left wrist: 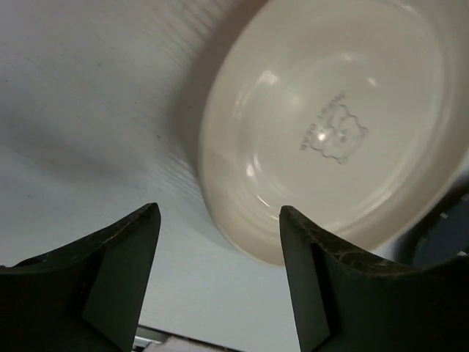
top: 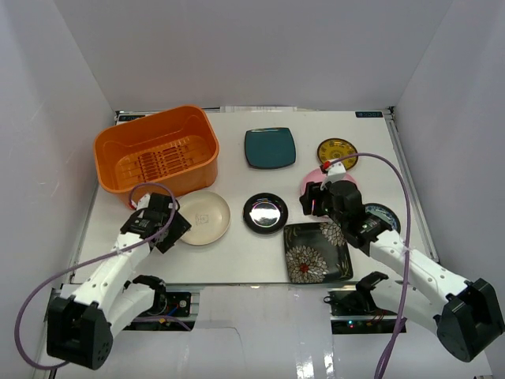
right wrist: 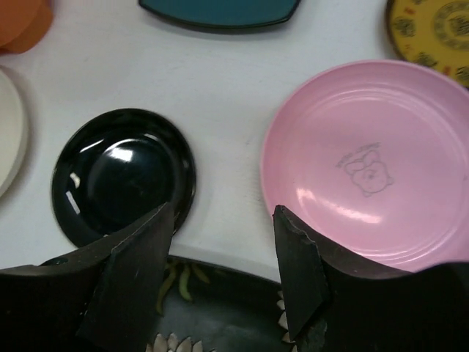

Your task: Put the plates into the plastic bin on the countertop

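The orange plastic bin (top: 181, 178) stands empty at the back left of the white countertop (top: 233, 180). Seven plates lie flat: cream round (top: 203, 218), teal (top: 269, 148), yellow patterned (top: 337, 152), pink (top: 312, 180), glossy black round (top: 265, 213), black floral square (top: 317, 253), and light-blue patterned (top: 386, 213), half hidden by my right arm. My left gripper (top: 170, 227) is open and empty beside the cream plate's left edge (left wrist: 337, 125). My right gripper (top: 312, 202) is open and empty above the gap between the pink plate (right wrist: 374, 161) and the black round plate (right wrist: 121, 176).
Grey walls close in the countertop on three sides. The right wrist view also shows the teal plate (right wrist: 220, 11), the yellow plate (right wrist: 432, 26), the floral plate (right wrist: 220, 308) under the fingers and a corner of the bin (right wrist: 22, 18).
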Motion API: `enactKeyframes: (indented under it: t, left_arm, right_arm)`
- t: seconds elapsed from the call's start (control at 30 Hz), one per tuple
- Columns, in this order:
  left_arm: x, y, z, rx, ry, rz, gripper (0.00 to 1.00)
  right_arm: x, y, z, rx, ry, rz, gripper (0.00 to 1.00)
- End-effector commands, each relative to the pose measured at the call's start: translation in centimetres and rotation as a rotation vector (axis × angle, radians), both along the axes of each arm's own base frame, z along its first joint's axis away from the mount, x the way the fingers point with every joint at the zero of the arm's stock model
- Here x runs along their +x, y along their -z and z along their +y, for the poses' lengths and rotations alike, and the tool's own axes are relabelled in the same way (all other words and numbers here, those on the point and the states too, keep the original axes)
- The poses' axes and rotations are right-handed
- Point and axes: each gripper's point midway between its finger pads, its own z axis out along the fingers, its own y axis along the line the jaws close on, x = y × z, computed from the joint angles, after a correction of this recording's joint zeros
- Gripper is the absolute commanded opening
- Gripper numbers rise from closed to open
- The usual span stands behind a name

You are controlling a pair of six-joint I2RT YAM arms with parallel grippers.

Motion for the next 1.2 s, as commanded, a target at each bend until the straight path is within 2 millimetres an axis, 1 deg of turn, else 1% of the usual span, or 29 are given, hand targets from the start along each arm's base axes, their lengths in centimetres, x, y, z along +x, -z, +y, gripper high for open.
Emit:
enactKeyframes:
  t: [0.0, 0.03, 0.07, 0.17, 0.2, 0.23, 0.27, 0.33, 0.37, 0.43, 0.47, 0.5, 0.53, 0.63, 0.67, 0.7, 0.73, 0.77, 0.83, 0.87, 0.9, 0.93, 0.97, 1.0, 1.03, 1.07, 1.1, 1.13, 1.17]
  left_arm:
    - [0.3, 3.5, 0.9, 0.048, -0.063, 0.051, 0.75]
    - [0.9, 3.7, 0.9, 0.048, -0.072, 0.029, 0.71]
    - [1.0, 4.0, 1.1, 0.058, -0.079, 0.029, 0.70]
    - [1.5, 4.6, 1.8, 0.094, -0.100, 0.004, 0.62]
    - [1.4, 4.9, 2.1, 0.103, -0.107, 0.004, 0.60]
    - [1.5, 5.1, 2.2, 0.107, -0.109, -0.005, 0.55]
    - [1.6, 5.2, 2.3, 0.116, -0.107, -0.009, 0.53]
    - [1.7, 5.6, 2.3, 0.116, -0.107, -0.014, 0.48]
    - [1.7, 5.7, 2.2, 0.114, -0.105, -0.016, 0.40]
    - [1.5, 6.2, 2.3, 0.118, -0.095, -0.015, 0.28]
    - [1.5, 6.2, 2.3, 0.119, -0.090, -0.017, 0.13]
    - [1.4, 6.2, 2.3, 0.128, -0.079, -0.015, 0.06]
    - [1.4, 6.1, 2.4, 0.131, -0.074, -0.023, 0.00]
    - [1.3, 5.5, 2.2, 0.125, -0.034, -0.049, 0.00]
    - [1.6, 4.5, 1.8, 0.107, -0.020, -0.086, 0.00]
    - [1.3, 4.0, 1.6, 0.097, 0.000, -0.089, 0.00]
    - [1.3, 3.3, 0.9, 0.064, 0.031, -0.104, 0.00]
    - [1.9, 1.1, 0.2, 0.029, 0.045, -0.179, 0.00]
    - [2.1, -1.5, -1.8, -0.058, 0.115, -0.256, 0.00]
    - [2.3, -3.5, -2.3, -0.094, 0.129, -0.327, 0.00]
    - [2.9, -6.2, -2.8, -0.122, 0.142, -0.395, 0.00]
    - [3.1, -7.9, -3.3, -0.145, 0.162, -0.430, 0.00]
    - [3.3, -9.5, -3.5, -0.157, 0.172, -0.465, 0.00]
    - [3.9, -12.6, -3.9, -0.177, 0.181, -0.531, 0.00]
    - [4.3, -14.2, -4.1, -0.185, 0.188, -0.559, 0.00]
    - [4.8, -15.8, -4.2, -0.181, 0.191, -0.591, 0.00]
    - [6.1, -19.1, -4.2, -0.171, 0.187, -0.650, 0.00]
    - [7.2, -20.6, -3.4, -0.109, 0.170, -0.681, 0.00]
    - [8.3, -22.3, -2.9, -0.074, 0.153, -0.709, 0.00]
  right_arm:
    - [2.8, -1.6, -2.5, -0.179, 0.106, -0.072, 0.63]
    - [3.1, -1.3, -2.5, -0.210, 0.101, -0.063, 0.63]
    - [3.9, -1.7, -2.7, -0.224, 0.114, -0.061, 0.63]
    - [5.4, 1.0, -2.3, -0.330, 0.075, 0.015, 0.67]
    - [5.8, 1.5, -2.0, -0.354, 0.049, 0.025, 0.67]
    - [6.1, 2.0, -1.8, -0.366, 0.029, 0.041, 0.67]
    - [6.8, 3.3, -1.6, -0.384, 0.024, 0.077, 0.68]
    - [7.2, 4.8, -1.2, -0.417, -0.016, 0.112, 0.67]
    - [7.3, 6.7, -1.1, -0.442, -0.033, 0.158, 0.66]
    - [7.4, 8.0, -0.7, -0.457, -0.055, 0.202, 0.66]
    - [7.4, 9.6, -0.8, -0.479, -0.060, 0.241, 0.64]
    - [7.7, 10.1, -0.8, -0.491, -0.051, 0.248, 0.61]
    - [7.5, 11.4, -1.1, -0.510, -0.047, 0.281, 0.52]
    - [7.8, 11.6, -1.1, -0.512, -0.032, 0.289, 0.31]
    - [7.9, 11.2, -0.9, -0.503, -0.030, 0.278, 0.17]
    - [8.0, 10.7, -0.9, -0.496, -0.023, 0.263, 0.10]
    - [8.0, 10.5, -0.9, -0.491, -0.021, 0.253, 0.08]
    - [8.2, 9.3, -0.8, -0.480, -0.015, 0.222, 0.08]
    - [8.2, 8.3, -1.1, -0.481, 0.000, 0.190, 0.08]
    - [8.5, 6.5, -1.0, -0.462, 0.010, 0.145, 0.08]
    - [8.5, 5.7, -1.0, -0.451, 0.013, 0.126, 0.08]
    - [8.5, 4.0, -0.9, -0.430, 0.018, 0.087, 0.08]
    - [8.5, 3.2, -0.9, -0.423, 0.026, 0.069, 0.08]
    - [8.3, 2.3, -1.1, -0.420, 0.031, 0.057, 0.08]
    - [8.2, 0.4, -1.2, -0.397, 0.039, 0.015, 0.08]
    - [7.9, -0.5, -1.1, -0.385, 0.035, -0.002, 0.08]
    - [7.7, -1.4, -1.0, -0.366, 0.030, -0.023, 0.08]
    - [7.3, -3.3, -0.8, -0.330, 0.023, -0.062, 0.08]
    - [6.9, -4.0, -0.2, -0.302, -0.009, -0.076, 0.08]
